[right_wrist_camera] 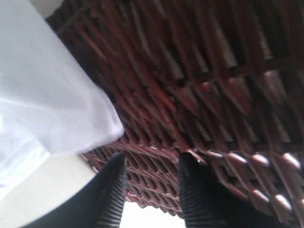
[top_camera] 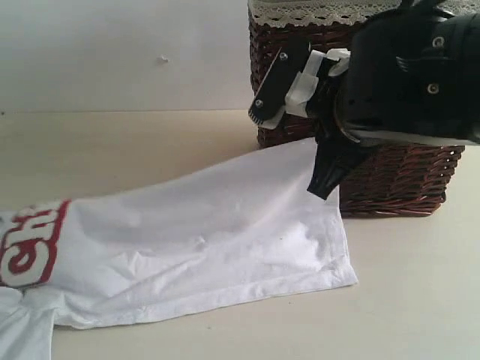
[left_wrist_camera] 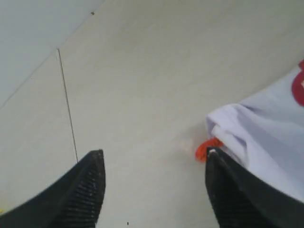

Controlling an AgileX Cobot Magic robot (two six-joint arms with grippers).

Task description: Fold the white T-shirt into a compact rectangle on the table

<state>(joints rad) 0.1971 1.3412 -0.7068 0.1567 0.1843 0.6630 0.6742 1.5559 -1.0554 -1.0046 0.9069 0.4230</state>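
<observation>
The white T-shirt (top_camera: 202, 247) lies spread on the table (top_camera: 150, 150), with its red letters (top_camera: 30, 247) at the left edge of the exterior view. My right gripper (top_camera: 289, 150) hangs open above the shirt's far right corner, close to the basket, holding nothing. In the right wrist view its jaws (right_wrist_camera: 153, 161) stand apart in front of wicker, with the shirt's corner (right_wrist_camera: 47, 95) off to one side. My left gripper (left_wrist_camera: 154, 156) is open over bare table (left_wrist_camera: 142, 85). In the left wrist view one finger (left_wrist_camera: 223, 185) appears near the shirt's edge (left_wrist_camera: 266, 137) beside the orange tag (left_wrist_camera: 206, 148).
A dark brown wicker basket (top_camera: 397, 180) with lace trim (top_camera: 315, 13) stands at the back right, touching the shirt's far corner. A plain white wall (top_camera: 112, 52) runs behind the table. A thin dark line (left_wrist_camera: 66, 104) crosses the table near the left gripper.
</observation>
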